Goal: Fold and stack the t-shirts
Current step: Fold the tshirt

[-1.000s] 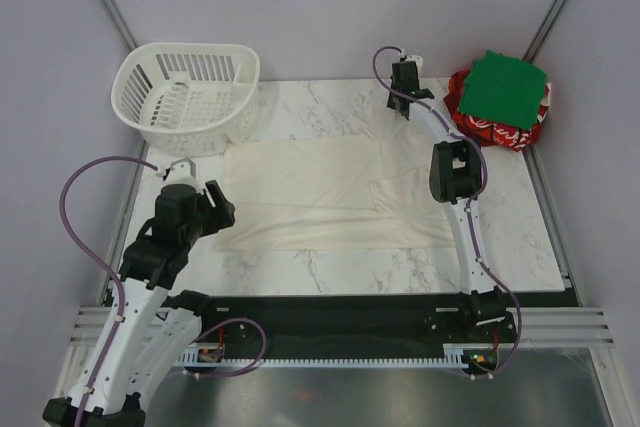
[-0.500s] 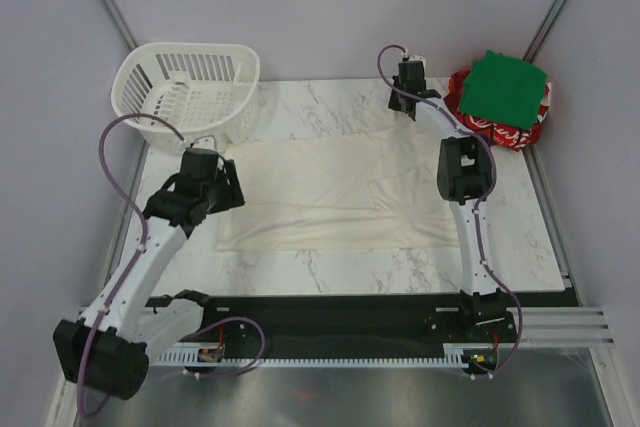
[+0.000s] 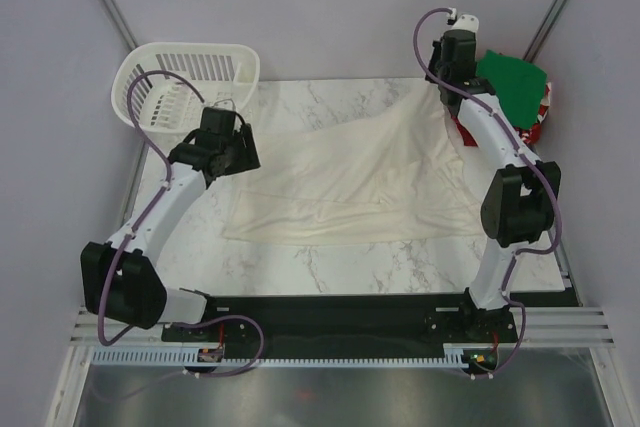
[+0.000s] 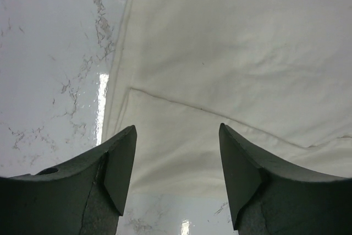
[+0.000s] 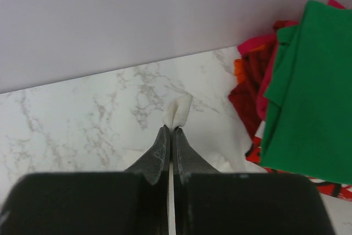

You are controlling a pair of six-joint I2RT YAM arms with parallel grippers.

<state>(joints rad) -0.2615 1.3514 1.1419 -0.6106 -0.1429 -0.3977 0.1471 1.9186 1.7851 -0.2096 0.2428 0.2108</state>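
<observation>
The marble table (image 3: 330,259) carries the cream tee (image 3: 350,187), spread flat between the two grippers. Its far right corner is drawn up off the surface into a peak. The right gripper (image 5: 171,132) is clenched on that corner, and a small tuft of cream cloth pokes out just past its closed fingertips. The left gripper (image 4: 176,136) is released, its jaws wide apart over the tee's left edge. A folded seam of the cloth runs between and ahead of its fingers, with bare marble to their left. Those fingers do not touch the cloth.

The white basket (image 3: 170,77) stands just beyond and to the left of the left gripper. The green tee (image 5: 308,81), folded, lies close on the right of the right gripper. It rests on top of the bunched red tee (image 5: 250,97), which shows around its near and left edges.
</observation>
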